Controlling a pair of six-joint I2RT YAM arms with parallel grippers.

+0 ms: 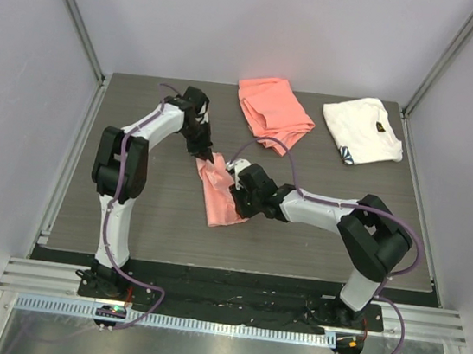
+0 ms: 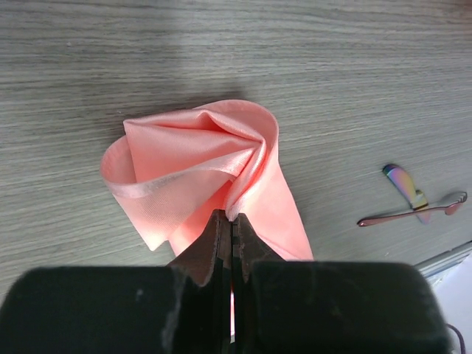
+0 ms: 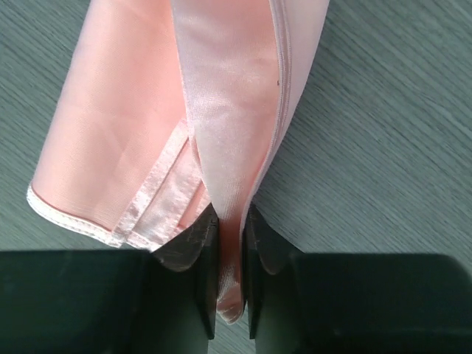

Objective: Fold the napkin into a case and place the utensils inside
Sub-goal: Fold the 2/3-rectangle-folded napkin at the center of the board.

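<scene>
The glossy pale-pink napkin (image 1: 219,199) lies partly folded into a narrow strip in the middle of the table. My left gripper (image 1: 208,157) is at its far end and is shut on a raised, bunched fold (image 2: 192,158), with its jaws (image 2: 232,215) pressed together on the cloth. My right gripper (image 1: 239,197) is at the strip's right side, closing on a lifted satin layer (image 3: 221,96) that runs between its jaws (image 3: 230,220). The two dark iridescent utensils (image 2: 413,208) lie crossed on the table in the left wrist view. I cannot make them out in the top view.
A thicker coral-orange cloth (image 1: 271,109) lies crumpled at the back centre. A white cloth with a dark mark (image 1: 363,130) lies at the back right. Grey walls and metal frame rails enclose the dark wood-grain table (image 1: 126,223).
</scene>
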